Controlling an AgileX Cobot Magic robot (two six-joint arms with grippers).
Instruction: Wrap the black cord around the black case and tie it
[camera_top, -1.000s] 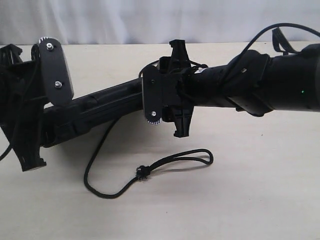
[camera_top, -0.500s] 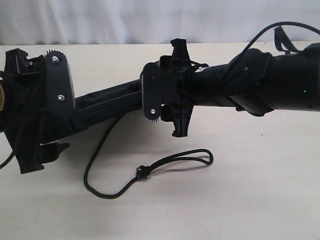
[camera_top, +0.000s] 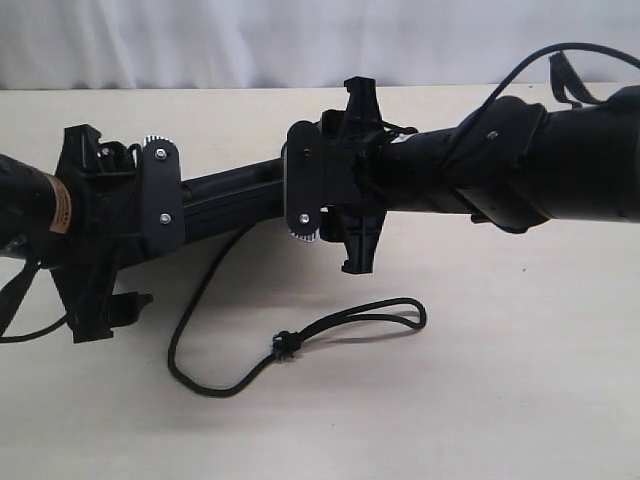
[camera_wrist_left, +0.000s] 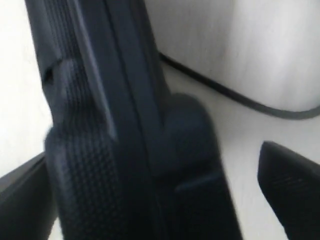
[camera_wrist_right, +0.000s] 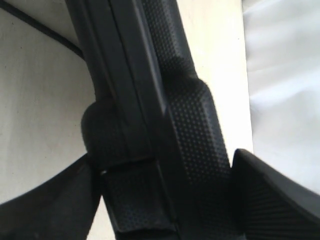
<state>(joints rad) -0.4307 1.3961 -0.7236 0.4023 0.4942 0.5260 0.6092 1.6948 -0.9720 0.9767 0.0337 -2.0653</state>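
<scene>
The black case hangs edge-on above the table, slanting down to the left between my two grippers. My right gripper is shut on its right end; in the right wrist view both fingers press the case. My left gripper straddles the left end with its jaws wide open. In the left wrist view, bare table shows between the case and one finger. The black cord lies on the table below, curving from under the case to a small knot and an end loop.
The beige table stretches in front of the cord and to the right. A pale backdrop closes off the far edge. A thin black cable arcs over the right arm.
My left gripper has slid right along the case and a little lower, and its jaws have spread wider. The right gripper, the case's right end and the cord have stayed put.
</scene>
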